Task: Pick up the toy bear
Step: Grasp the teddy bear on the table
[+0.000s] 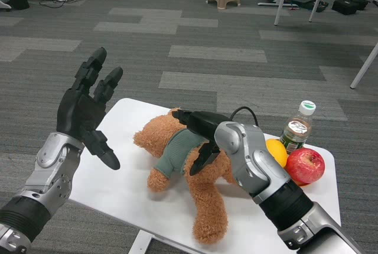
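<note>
The left hand (88, 109) hangs over the bench's (124, 192) left edge, fingers (105, 82) spread wide, holding nothing. The toy bear (186, 168) lies mid-bench, legs toward the near edge. The right hand (204, 136) is over its torso; whether the fingers truly grip it, I cannot tell. A shallow hold could slip off the plush, nudging the orange (276, 150), apple (305, 165) and bottle (297, 127) by the right edge.

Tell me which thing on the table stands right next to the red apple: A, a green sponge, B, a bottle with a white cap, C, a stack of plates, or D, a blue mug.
B: the bottle with a white cap stands just behind the red apple near the right edge of the table, with an orange fruit beside them.
</note>
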Tool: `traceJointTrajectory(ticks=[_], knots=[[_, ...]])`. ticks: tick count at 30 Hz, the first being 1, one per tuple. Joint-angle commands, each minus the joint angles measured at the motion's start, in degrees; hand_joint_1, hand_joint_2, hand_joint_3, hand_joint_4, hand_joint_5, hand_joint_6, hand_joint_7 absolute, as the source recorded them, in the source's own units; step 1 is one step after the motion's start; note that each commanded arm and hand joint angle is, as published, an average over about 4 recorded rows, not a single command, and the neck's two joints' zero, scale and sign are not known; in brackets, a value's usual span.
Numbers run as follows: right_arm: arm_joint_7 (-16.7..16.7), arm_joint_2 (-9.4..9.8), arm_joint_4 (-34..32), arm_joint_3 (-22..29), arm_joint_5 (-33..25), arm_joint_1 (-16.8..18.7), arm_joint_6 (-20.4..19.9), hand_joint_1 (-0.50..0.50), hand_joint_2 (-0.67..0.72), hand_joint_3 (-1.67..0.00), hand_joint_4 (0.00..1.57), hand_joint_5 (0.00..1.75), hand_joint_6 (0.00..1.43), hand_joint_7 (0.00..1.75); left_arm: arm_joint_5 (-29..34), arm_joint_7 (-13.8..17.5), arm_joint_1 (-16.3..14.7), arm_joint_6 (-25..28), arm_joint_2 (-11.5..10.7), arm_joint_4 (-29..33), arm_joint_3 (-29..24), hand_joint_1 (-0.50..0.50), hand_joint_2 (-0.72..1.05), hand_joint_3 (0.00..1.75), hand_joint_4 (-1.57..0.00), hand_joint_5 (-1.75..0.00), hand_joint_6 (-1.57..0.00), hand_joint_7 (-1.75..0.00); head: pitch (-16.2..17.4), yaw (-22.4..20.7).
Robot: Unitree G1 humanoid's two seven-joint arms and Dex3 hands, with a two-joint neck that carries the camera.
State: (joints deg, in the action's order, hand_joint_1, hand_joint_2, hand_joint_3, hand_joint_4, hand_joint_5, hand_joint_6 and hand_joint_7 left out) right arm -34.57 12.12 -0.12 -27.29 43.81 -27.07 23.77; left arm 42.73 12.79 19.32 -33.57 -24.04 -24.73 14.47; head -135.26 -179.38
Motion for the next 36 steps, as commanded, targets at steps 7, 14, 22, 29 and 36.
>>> traceJointTrajectory(ticks=[7,14,22,29,36], knots=[[-4.15,1.59,3.33,-0.94,2.40,-1.25,2.16,-0.42,-0.54,-0.16,0.00,0.87,0.00,0.00,0.36,0.04,0.11,-0.36,-0.55,-0.87,0.47,-0.48,-0.64,0.09,0.00,-0.38,0.00,-0.14,-0.61,-0.48],[-4.19,-0.47,13.53,-1.71,1.98,-2.13,2.05,-0.45,-0.54,-0.16,0.00,0.87,0.00,0.00,0.43,0.04,0.13,-0.45,-0.48,-1.18,0.47,-0.48,-0.64,0.07,0.00,-0.36,0.00,-0.14,-0.82,-0.73],[-3.69,-3.77,31.81,-3.23,2.78,-6.90,1.61,-0.46,-0.48,-0.16,0.00,0.90,0.00,0.00,0.54,0.04,0.22,-0.62,-0.48,-1.66,0.89,-0.48,-0.64,0.09,0.00,-0.33,0.00,-0.14,-1.89,-1.41],[-1.20,-4.69,37.26,-6.06,2.69,-6.81,0.89,-0.46,-0.43,-0.12,0.00,0.95,0.00,0.00,0.91,0.04,0.41,-0.76,-0.57,-2.08,1.62,-0.48,-0.64,0.09,0.00,-0.31,0.00,-0.14,-2.28,-1.76],[2.93,-5.00,36.51,-5.20,2.69,-3.75,-0.32,-0.34,-0.19,-0.02,0.00,0.87,0.00,0.07,1.13,0.04,0.70,-0.87,-0.64,-2.08,2.23,-0.48,-0.64,0.09,0.00,-0.31,0.00,-0.14,-2.48,-1.73]])
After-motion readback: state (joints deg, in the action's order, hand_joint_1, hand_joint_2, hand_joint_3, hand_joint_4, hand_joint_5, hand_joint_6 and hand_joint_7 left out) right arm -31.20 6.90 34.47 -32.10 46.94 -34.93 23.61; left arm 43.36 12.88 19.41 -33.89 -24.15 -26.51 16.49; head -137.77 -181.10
